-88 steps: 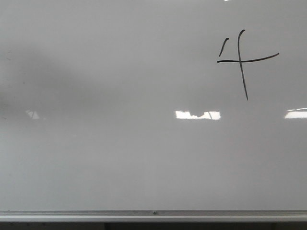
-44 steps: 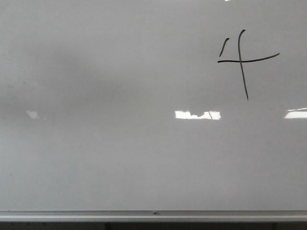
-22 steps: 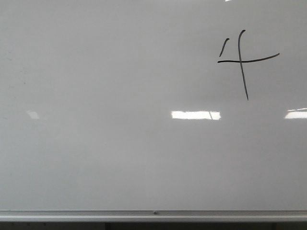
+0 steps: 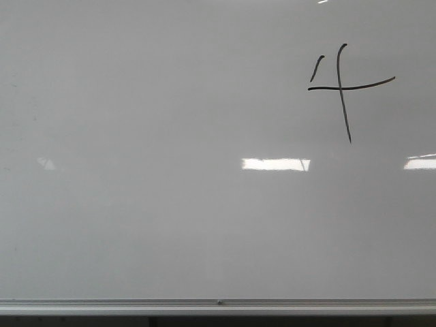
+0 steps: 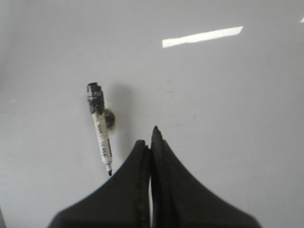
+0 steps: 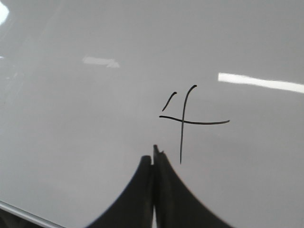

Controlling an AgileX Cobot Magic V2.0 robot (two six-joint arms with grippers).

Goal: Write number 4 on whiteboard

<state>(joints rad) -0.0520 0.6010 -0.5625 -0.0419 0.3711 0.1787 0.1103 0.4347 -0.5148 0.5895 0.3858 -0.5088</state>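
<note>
The number 4 stands alone on the whiteboard, high toward its right side in the front view: one digit made of three black strokes, a short left tick, a long vertical and a wide crossbar, open at the top. Going left to right across the board below it, three bright reflections show, and one silver rail runs along the bottom edge. In the left wrist view, one marker lies flat, uncapped, just beside the left gripper, whose fingers are pressed together and empty. The right gripper also has its fingers closed on nothing, their tips near the digit's vertical.
</note>
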